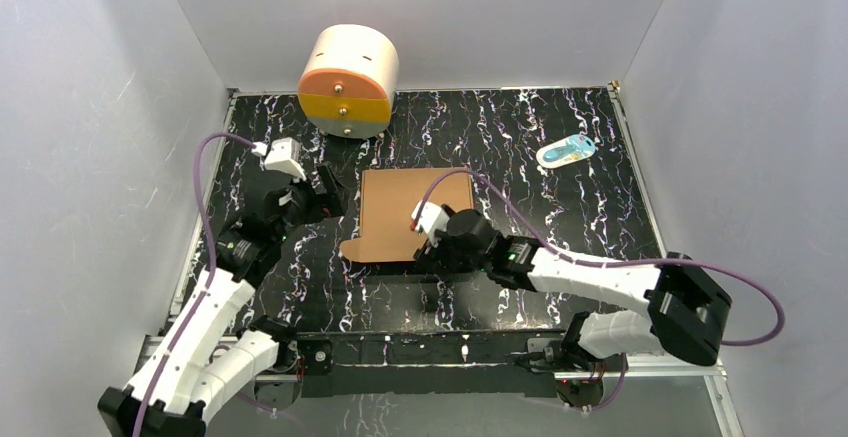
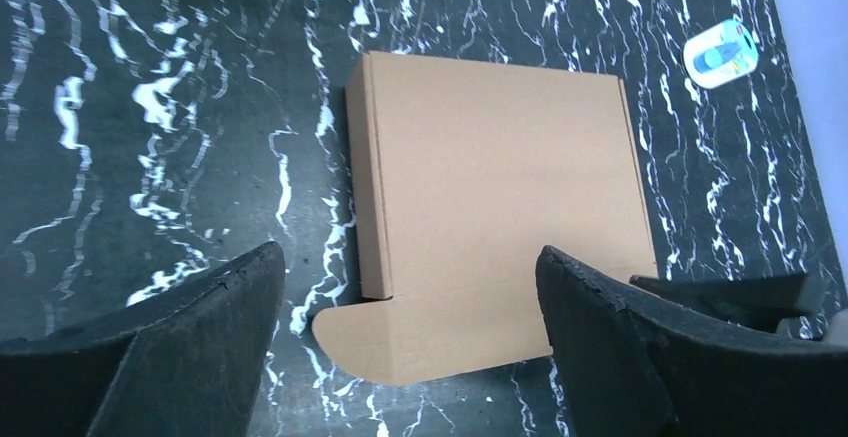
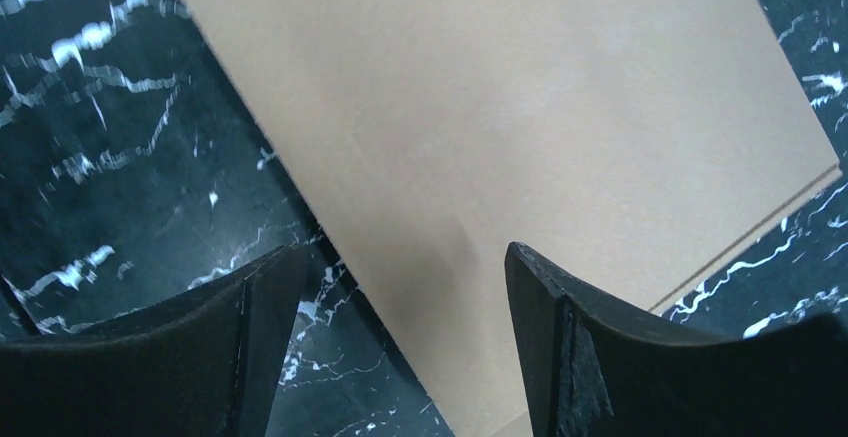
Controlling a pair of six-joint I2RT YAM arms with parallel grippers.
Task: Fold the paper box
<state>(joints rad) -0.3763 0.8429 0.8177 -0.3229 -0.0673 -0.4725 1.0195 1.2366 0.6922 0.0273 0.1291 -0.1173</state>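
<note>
Brown paper box (image 2: 500, 187) flat on table (image 1: 560, 217)

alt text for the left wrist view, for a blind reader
A flat brown cardboard box lies on a black white-veined table, a rounded flap sticking out at its lower left corner. The left gripper, open and holding nothing, frames the bottom of the view with its dark fingers. A small blue-and-white object sits at the top right.

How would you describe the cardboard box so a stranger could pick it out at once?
Start with the black marbled table. Near its middle, nearer than the cream drum, lies the box. It alone is flat and plain brown, with a rounded flap at its near left corner.
</note>
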